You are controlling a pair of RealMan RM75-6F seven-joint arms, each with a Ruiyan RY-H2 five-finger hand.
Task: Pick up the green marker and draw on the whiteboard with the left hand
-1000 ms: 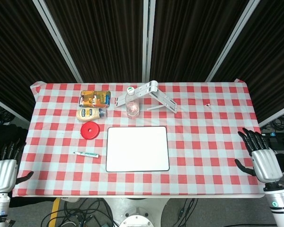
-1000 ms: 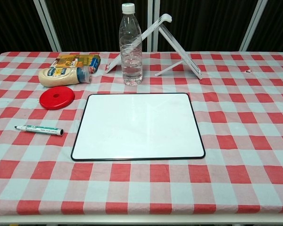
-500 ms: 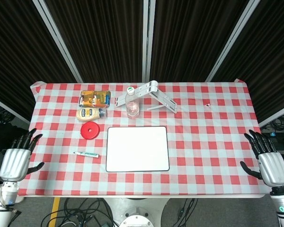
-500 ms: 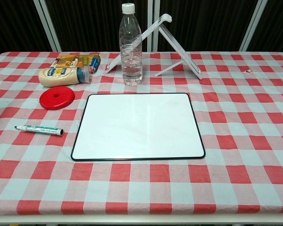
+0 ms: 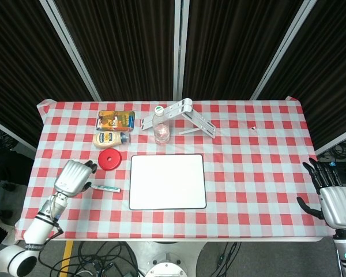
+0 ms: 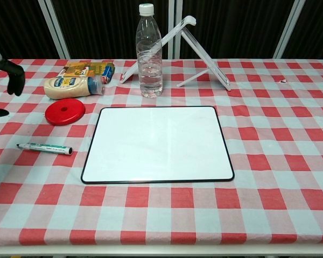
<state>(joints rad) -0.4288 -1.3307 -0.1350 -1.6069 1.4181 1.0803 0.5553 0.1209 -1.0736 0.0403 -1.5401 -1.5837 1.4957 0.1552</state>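
Observation:
The green marker lies flat on the checkered cloth, just left of the whiteboard. The board is blank and lies flat mid-table. My left hand hovers above the cloth to the left of the marker, back of the hand up, fingers nearly level and holding nothing. It is not touching the marker. My right hand hangs off the table's right edge, fingers spread and empty; the chest view does not show it.
A red round lid sits close beyond the marker. Behind it are a mayonnaise bottle and a snack box. A clear water bottle and a white folding stand are behind the board.
My left hand has swung in from beyond the table's left edge to above the cloth near the marker. The right hand has stayed at about the same height. Nothing on the table moved.

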